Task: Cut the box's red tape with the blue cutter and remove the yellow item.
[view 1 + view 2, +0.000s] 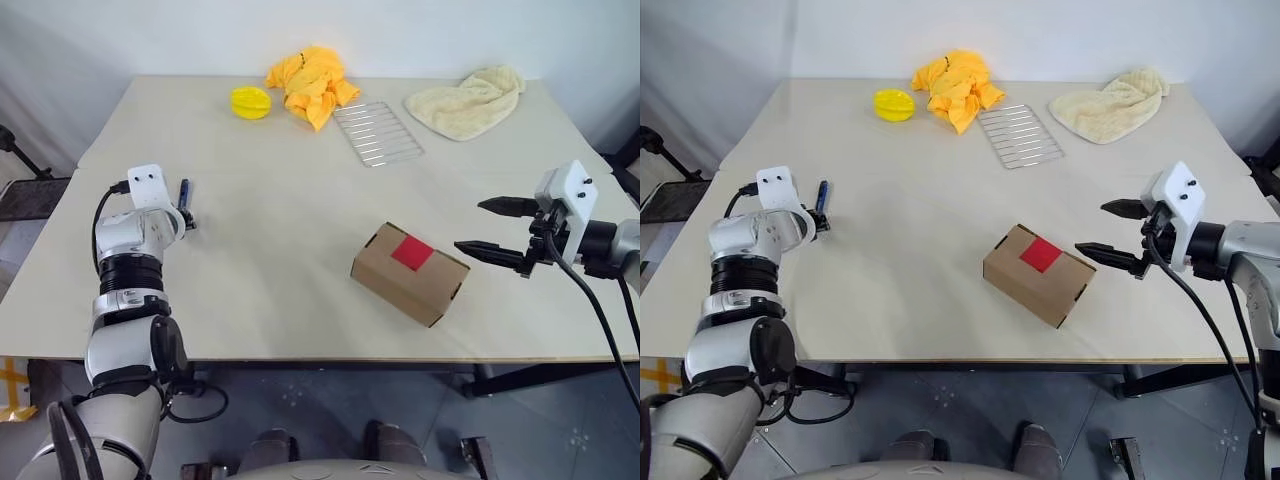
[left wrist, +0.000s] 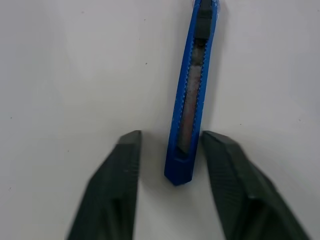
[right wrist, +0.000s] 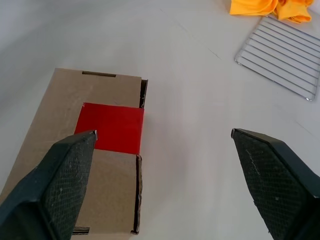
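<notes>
The blue cutter point(image 2: 192, 100) lies flat on the table near its left side point(image 1: 185, 191). My left gripper point(image 2: 171, 137) is open, its two fingers straddling the cutter's near end, one finger close to it and the other a small gap away. The box point(image 1: 410, 272) sits right of centre, its flaps down, with the red tape point(image 1: 412, 253) across its top. My right gripper point(image 1: 470, 226) hovers just right of the box, wide open and empty; in the right wrist view the red tape point(image 3: 111, 127) lies beside one fingertip. The yellow item is in view.
At the table's far edge are a round yellow disc point(image 1: 250, 101), a crumpled orange-yellow cloth point(image 1: 312, 82), a wire rack point(image 1: 378, 132) and a beige towel point(image 1: 468, 100). The table's front edge point(image 1: 300, 358) runs close below the box.
</notes>
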Controlling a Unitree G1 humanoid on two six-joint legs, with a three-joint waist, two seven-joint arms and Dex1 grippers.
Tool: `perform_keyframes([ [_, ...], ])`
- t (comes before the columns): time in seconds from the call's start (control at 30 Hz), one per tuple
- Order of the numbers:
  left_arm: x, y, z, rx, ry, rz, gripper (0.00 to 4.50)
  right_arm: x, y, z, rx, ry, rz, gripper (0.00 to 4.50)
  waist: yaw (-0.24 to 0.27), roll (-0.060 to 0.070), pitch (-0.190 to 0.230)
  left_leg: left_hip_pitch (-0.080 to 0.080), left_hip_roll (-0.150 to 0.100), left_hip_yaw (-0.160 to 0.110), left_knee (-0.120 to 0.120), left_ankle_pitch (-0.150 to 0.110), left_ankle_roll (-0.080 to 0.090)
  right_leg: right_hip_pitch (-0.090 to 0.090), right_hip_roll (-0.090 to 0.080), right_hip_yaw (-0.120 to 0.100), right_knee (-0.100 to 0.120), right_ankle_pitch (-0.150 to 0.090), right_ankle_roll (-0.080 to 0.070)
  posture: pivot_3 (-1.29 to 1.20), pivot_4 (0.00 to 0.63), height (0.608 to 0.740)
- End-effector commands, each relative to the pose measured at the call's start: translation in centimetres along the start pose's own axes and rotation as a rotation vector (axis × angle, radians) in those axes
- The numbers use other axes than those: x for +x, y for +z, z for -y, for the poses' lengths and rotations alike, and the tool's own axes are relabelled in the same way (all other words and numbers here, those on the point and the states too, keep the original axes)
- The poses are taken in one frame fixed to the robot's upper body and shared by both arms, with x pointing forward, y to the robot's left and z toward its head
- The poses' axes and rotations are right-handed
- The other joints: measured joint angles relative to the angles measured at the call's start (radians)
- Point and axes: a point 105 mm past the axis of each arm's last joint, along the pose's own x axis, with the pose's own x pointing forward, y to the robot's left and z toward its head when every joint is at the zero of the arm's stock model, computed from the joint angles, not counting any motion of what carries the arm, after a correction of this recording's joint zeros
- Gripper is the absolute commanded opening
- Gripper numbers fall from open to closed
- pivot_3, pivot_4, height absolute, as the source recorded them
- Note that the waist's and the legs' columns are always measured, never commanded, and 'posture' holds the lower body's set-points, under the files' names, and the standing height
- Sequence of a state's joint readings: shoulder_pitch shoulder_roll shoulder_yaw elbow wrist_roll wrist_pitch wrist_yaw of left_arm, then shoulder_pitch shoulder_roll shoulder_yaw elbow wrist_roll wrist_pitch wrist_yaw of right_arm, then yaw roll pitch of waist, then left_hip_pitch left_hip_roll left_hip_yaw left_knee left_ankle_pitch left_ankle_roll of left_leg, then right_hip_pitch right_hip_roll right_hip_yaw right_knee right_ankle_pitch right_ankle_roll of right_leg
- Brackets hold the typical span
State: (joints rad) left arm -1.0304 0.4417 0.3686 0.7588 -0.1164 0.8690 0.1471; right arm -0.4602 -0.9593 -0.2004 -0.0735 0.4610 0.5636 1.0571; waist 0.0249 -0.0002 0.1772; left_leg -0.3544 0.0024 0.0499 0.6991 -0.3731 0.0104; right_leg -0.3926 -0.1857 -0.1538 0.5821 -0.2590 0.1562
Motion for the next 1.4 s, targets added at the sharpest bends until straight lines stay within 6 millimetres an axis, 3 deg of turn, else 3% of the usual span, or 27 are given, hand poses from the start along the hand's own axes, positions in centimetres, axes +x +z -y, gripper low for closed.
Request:
perform_keyframes([
  [0.03,0.9,-2.9,-0.2,0.014,-0.001,-0.102,1.39,-0.7,1.2,0.3,-0.046,-0.024,0.01,4.5,0.0,0.0,0.0,0.0,0.0,0.0,0.0,0.0,0.0,0.0,0.0,0.0,0.0,0.0,0.0,0.0,0.15,0.74],
  [0.3,1.1,-2.9,-0.1,0.031,-0.004,-0.101,1.39,-0.8,1.2,0.3,-0.045,-0.031,0.008,4.5,0.001,0.001,0.0,0.002,0.0,0.001,0.0,0.0,0.0,0.0,0.0,0.002,0.002,0.0,0.0,0.0,0.15,0.74],
  [0.4,1.1,-2.8,-0.1,0.038,-0.006,-0.1,0.8,-0.8,1.1,0.3,-0.043,-0.033,0.007,4.5,0.001,0.001,0.0,0.002,0.0,0.001,0.001,0.0,0.0,0.0,0.0,0.002,0.003,0.0,0.0,0.0,0.15,0.74],
  [0.77,0.9,-2.9,0.3,0.086,-0.044,-0.118,0.8,-0.8,1.0,0.2,-0.041,-0.039,0.006,4.5,0.001,0.001,-0.001,0.002,0.0,0.002,0.001,0.0,0.0,0.0,0.0,0.003,0.003,0.0,0.0,0.0,0.15,0.74],
  [0.9,-0.5,-3.9,3.5,0.28,-0.273,-0.134,0.8,-1.0,1.2,0.1,-0.04,-0.041,0.016,4.5,0.002,0.001,-0.001,0.002,0.0,0.002,0.0,0.0,0.0,0.0,0.0,0.003,0.002,0.0,0.0,0.0,0.15,0.74],
  [1.03,-2.0,-4.7,4.8,0.4,-0.42,-0.073,0.8,-0.9,1.6,-0.5,-0.064,-0.023,0.017,4.5,0.004,0.001,-0.001,0.002,0.0,0.002,0.0,0.0,0.0,0.0,0.0,0.003,0.002,0.0,0.0,0.0,0.15,0.74],
  [1.17,-4.9,-7.2,7.3,0.61,-0.701,-0.013,0.8,-0.4,2.9,-1.2,-0.071,-0.005,0.058,4.5,0.001,0.002,-0.001,0.002,0.0,0.002,0.0,0.0,-0.001,0.0,0.0,0.004,0.001,0.0,0.0,0.0,0.15,0.74],
  [1.3,-7.7,-10.1,8.1,0.742,-0.913,-0.005,0.8,0.1,3.7,-2.5,-0.083,0.039,0.082,4.5,0.004,0.002,-0.001,0.002,0.0,0.002,0.0,0.0,-0.001,0.0,0.0,0.004,0.001,0.0,0.0,0.0,0.15,0.74],
  [1.4,-9.2,-11.0,7.9,0.81,-1.013,0.006,0.8,0.6,4.3,-3.7,-0.09,0.08,0.095,4.5,0.003,0.002,-0.001,0.001,0.0,0.002,0.0,0.0,-0.001,0.0,0.0,0.003,0.001,0.0,0.0,0.0,0.15,0.74],
])
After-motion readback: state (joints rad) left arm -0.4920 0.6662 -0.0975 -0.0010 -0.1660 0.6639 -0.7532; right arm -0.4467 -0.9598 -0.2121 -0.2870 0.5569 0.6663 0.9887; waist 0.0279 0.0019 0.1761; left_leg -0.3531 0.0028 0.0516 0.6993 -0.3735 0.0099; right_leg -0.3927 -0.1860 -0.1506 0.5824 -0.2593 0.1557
